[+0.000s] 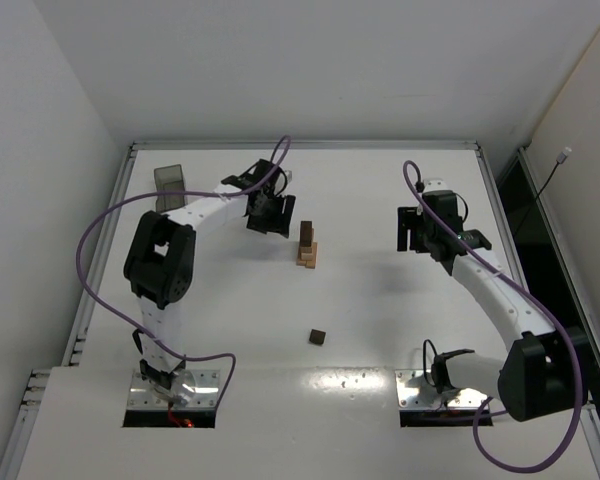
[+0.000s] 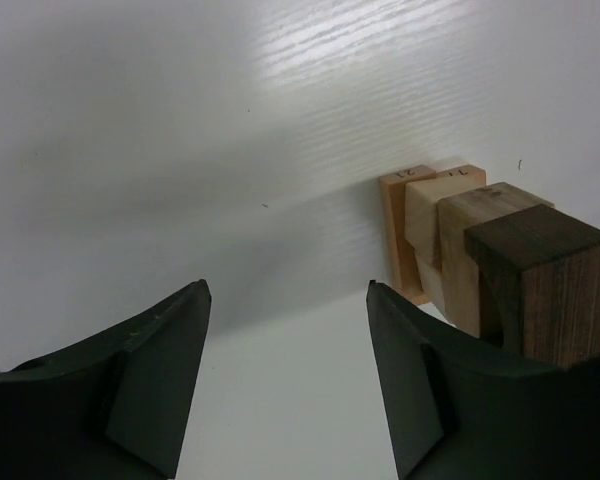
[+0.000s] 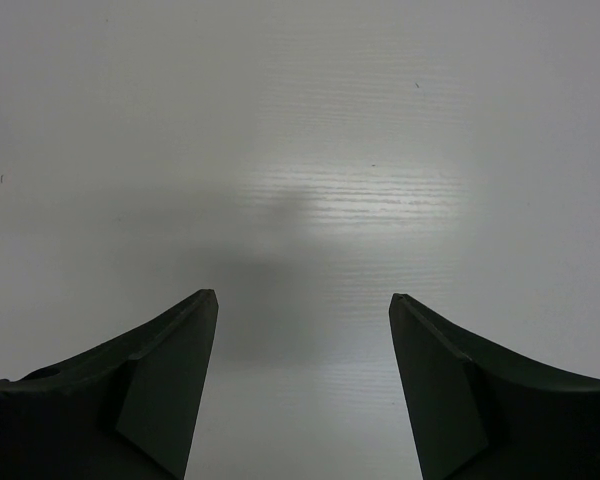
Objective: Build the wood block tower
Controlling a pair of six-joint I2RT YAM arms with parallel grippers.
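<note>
The wood block tower (image 1: pixel 307 246) stands mid-table: light tan blocks below, a dark brown block on top. In the left wrist view the tower (image 2: pixel 490 260) rises just right of my fingers, with the dark block (image 2: pixel 545 285) uppermost. My left gripper (image 1: pixel 271 214) hovers to the tower's left, open, nothing between its jaws (image 2: pixel 288 330). A lone dark brown piece (image 1: pixel 319 337) lies nearer the arm bases. My right gripper (image 1: pixel 417 231) hangs open over bare table to the tower's right, and in its wrist view the right gripper (image 3: pixel 302 330) holds nothing.
A translucent grey bin (image 1: pixel 169 185) stands at the back left, beside the left arm's elbow. Purple cables loop over both arms. The table's raised rim (image 1: pixel 310 146) runs along the back and sides.
</note>
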